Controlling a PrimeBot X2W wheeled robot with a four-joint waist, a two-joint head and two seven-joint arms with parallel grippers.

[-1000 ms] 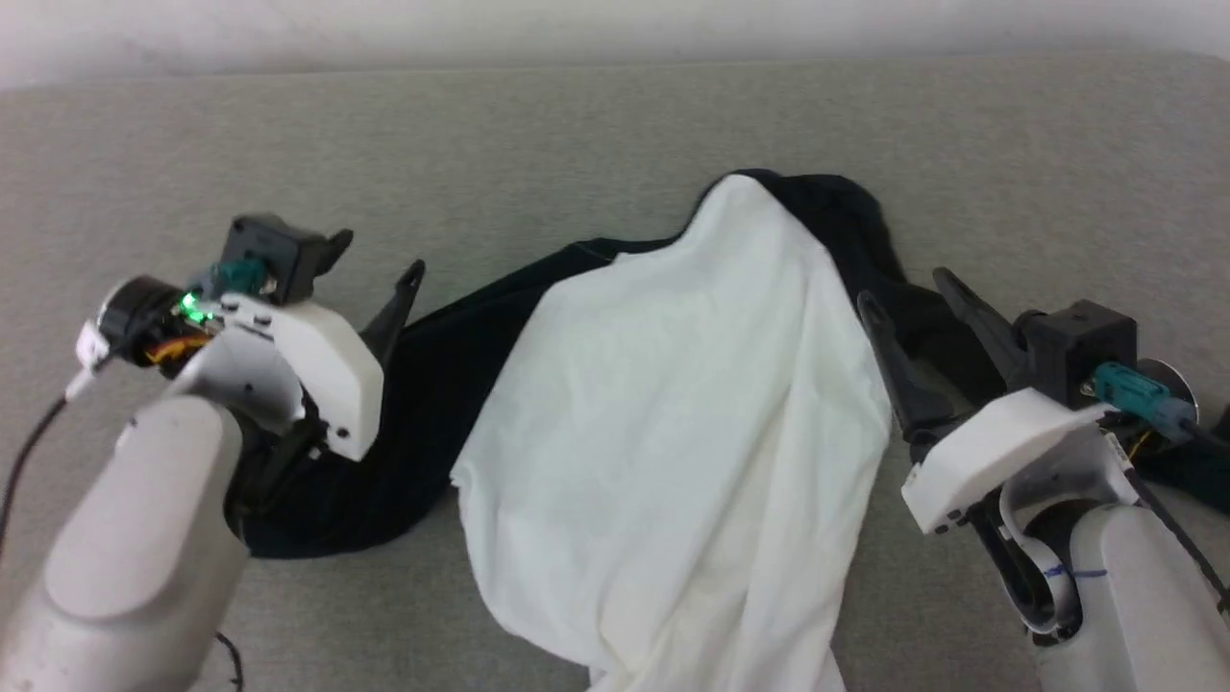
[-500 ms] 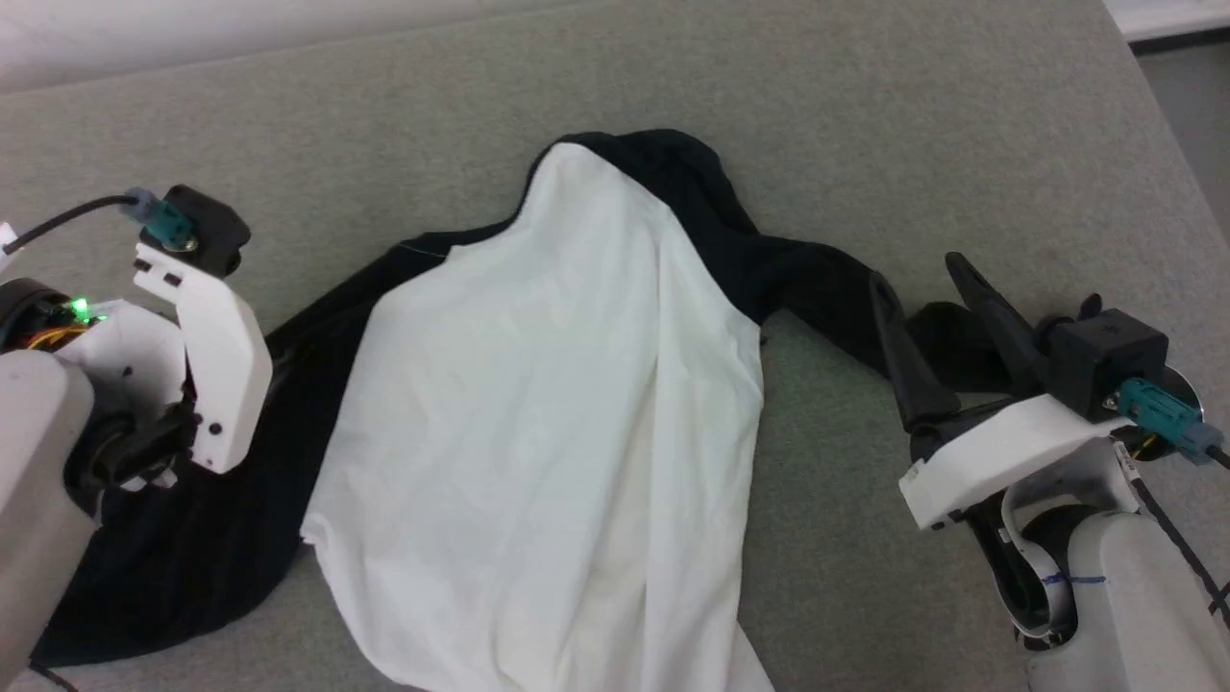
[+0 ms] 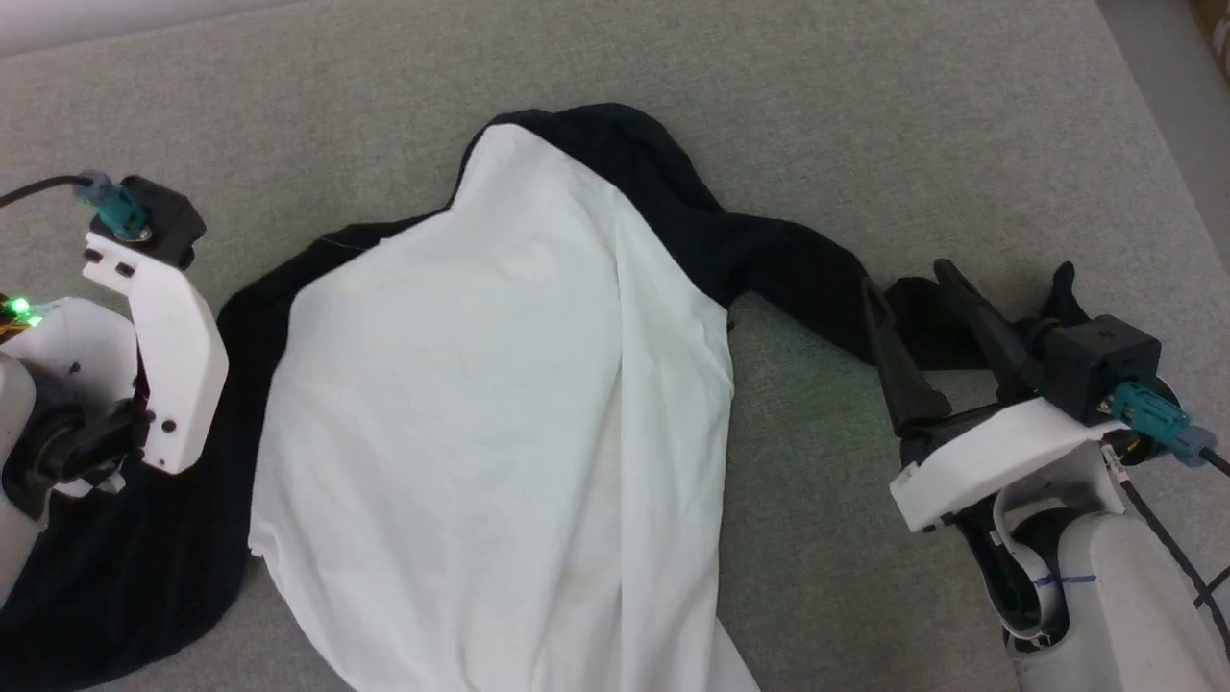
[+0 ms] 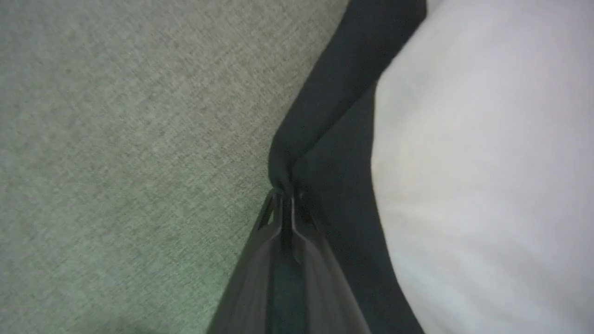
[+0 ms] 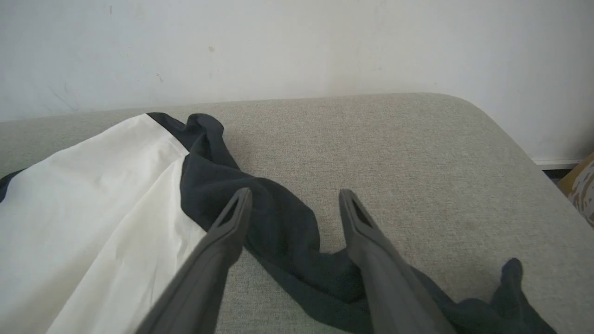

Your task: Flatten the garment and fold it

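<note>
**A:** Where is the garment?

**B:** It lies on the gray counter. The white part is on top and wrinkly, with black cloth at the top and on both sides. Its low end goes past the bottom of the head view.

**A:** What is the left end effector doing?

**B:** Its two fingers are squeezed together on a fold of the left-side sleeve. The pinch is at the cloth's edge, near the white part.

**A:** And the right end effector?

**B:** Its fingers are spread wide and hold nothing. The right-side sleeve runs under and between them. I cannot tell if they touch it.

**A:** Is there room to move?

**B:** Yes, lots. There is wide gray counter above the garment and to the left of the pinch. On the robot's right the counter ends in a round corner, near the right end effector.

**A:** What else is around?

**B:** A white wall stands behind the counter. A tan spotted thing peeks in past the corner, and I cannot tell what it is
</note>
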